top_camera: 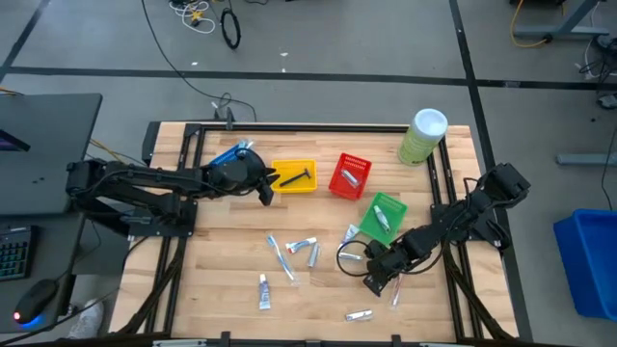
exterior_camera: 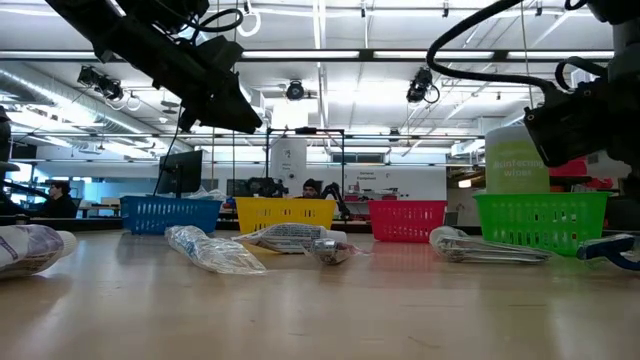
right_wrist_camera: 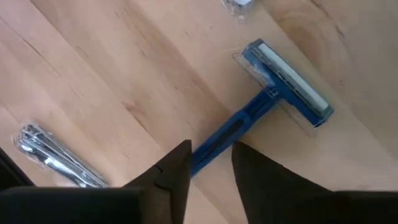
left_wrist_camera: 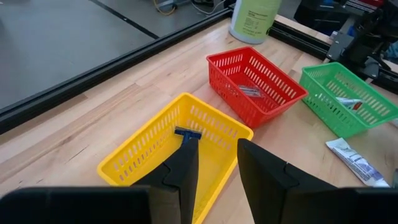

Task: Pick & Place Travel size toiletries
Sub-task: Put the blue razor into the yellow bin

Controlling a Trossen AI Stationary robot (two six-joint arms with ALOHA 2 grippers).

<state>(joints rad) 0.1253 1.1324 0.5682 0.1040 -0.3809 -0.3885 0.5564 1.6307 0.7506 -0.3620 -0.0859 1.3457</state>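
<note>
The wooden table [top_camera: 222, 280] is filling the middle of the high view, and four small bins are sitting in a loose row across its upper centre: a blue bin [top_camera: 231, 154], a yellow bin [top_camera: 294, 175], a red bin [top_camera: 349, 176] and a green bin [top_camera: 384, 218]. A tall pale-green canister [top_camera: 422, 137] is standing at the table's upper right, out of the working lane.

The left arm is reaching in from the frame's left, and the left gripper [left_wrist_camera: 214, 174] is hovering over the near edge of the yellow bin. Its fingers are standing apart with nothing between them. A dark razor [top_camera: 294, 177] is lying inside that bin, which suggests this arm is finishing a drop there.

The right arm is coming in from the frame's right, bent low toward the lower centre-right. The right gripper [right_wrist_camera: 211, 165] is straddling the handle of a blue razor [right_wrist_camera: 267, 102] that is lying flat on the wood, and the fingers are narrowing on either side of it. They are not yet pinching it. Taking the slim handle rather than the wide head looks like the sensible grasp.

Loose tubes [top_camera: 301, 247] and a packet [top_camera: 359, 314] are waiting scattered across the lower middle, unsorted.
</note>
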